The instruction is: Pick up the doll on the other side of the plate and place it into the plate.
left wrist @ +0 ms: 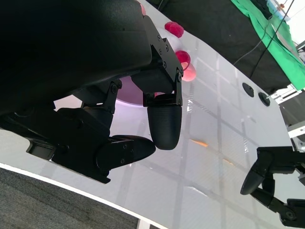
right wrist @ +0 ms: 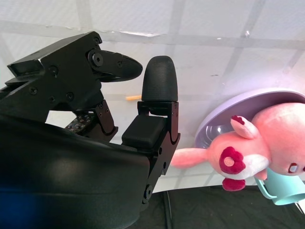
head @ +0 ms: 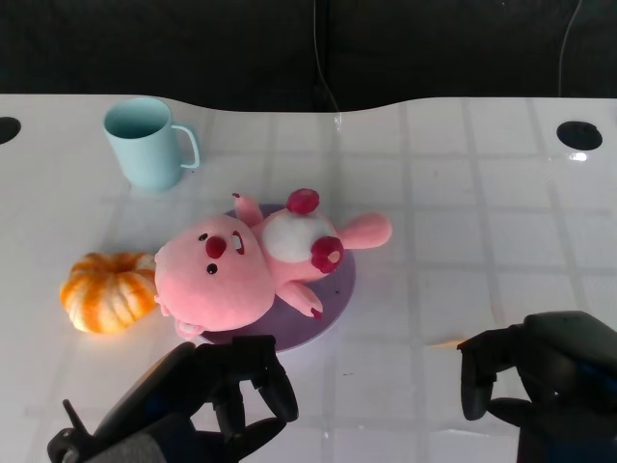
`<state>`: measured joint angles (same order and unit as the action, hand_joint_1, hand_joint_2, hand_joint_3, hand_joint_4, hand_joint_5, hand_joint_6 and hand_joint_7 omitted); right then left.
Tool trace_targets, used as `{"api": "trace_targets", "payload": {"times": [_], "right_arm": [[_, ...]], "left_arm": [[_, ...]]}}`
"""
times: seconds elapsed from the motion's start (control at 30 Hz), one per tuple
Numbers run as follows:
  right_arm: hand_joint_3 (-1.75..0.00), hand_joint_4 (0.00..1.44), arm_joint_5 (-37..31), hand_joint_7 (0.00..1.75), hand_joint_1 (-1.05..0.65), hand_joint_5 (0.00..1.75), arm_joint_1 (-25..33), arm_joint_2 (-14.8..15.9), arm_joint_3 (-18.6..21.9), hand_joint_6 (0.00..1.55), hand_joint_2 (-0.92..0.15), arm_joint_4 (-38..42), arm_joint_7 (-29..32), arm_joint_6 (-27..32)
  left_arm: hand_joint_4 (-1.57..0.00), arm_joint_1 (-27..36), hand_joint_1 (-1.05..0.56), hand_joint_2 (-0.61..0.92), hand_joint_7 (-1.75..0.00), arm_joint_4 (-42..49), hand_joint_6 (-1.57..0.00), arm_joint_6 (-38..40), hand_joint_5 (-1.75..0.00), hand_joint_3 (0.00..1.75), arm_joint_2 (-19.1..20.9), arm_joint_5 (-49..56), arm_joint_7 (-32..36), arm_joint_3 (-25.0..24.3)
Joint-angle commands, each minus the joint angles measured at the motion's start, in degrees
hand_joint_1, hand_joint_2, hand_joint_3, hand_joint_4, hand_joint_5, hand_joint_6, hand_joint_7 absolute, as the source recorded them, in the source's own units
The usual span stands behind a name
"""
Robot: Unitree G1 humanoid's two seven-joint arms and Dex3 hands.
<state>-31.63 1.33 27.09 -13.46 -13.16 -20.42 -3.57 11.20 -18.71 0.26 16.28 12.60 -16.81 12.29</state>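
Doll (head: 246, 260) lying on the plate (head: 333, 307) at the table's (head: 482, 212) centre, head toward the robot's left, overhanging the plate's rim. Pumpkin (head: 108, 291) just left of the doll's head, touching it. Mug (head: 147, 142) behind and left of the plate. Left hand (head: 227, 391) before the plate; right hand (head: 525, 371) to its right, apart.

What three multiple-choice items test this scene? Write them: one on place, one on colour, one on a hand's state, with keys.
1. Where does the pink plush doll lie?
A. on the round purple plate
B. inside the mug
C. beside the right hand

2. What colour is the handled plastic mug?
A. red
B. light blue
C. black

3. How is the black left hand?
A. holding the doll
B. holding the orange plush pumpkin
C. holding nothing

Key: A, the doll rests on the plate; B, the mug's colour is plain; C, its fingers hang nearly closed and empty over the table.
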Motion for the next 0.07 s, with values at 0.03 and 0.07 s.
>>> {"api": "trace_targets", "payload": {"times": [0.03,0.07], "right_arm": [[-0.71,0.83,0.2,1.2,-0.11,1.74,-0.7,0.1,-0.3,0.87,-0.62,0.5,0.0,-0.2],[-0.72,0.83,0.2,1.21,-0.11,1.75,-0.7,0.2,-0.4,0.86,-0.62,0.5,0.0,-0.2]], "left_arm": [[-0.66,0.3,-0.23,0.75,-1.38,0.6,-0.65,-0.6,-1.75,0.65,1.0,-0.4,-0.5,-0.5],[-0.66,0.3,-0.23,0.75,-1.38,0.6,-0.65,-0.8,-1.75,0.65,1.0,-0.4,-0.5,-0.5]]}}
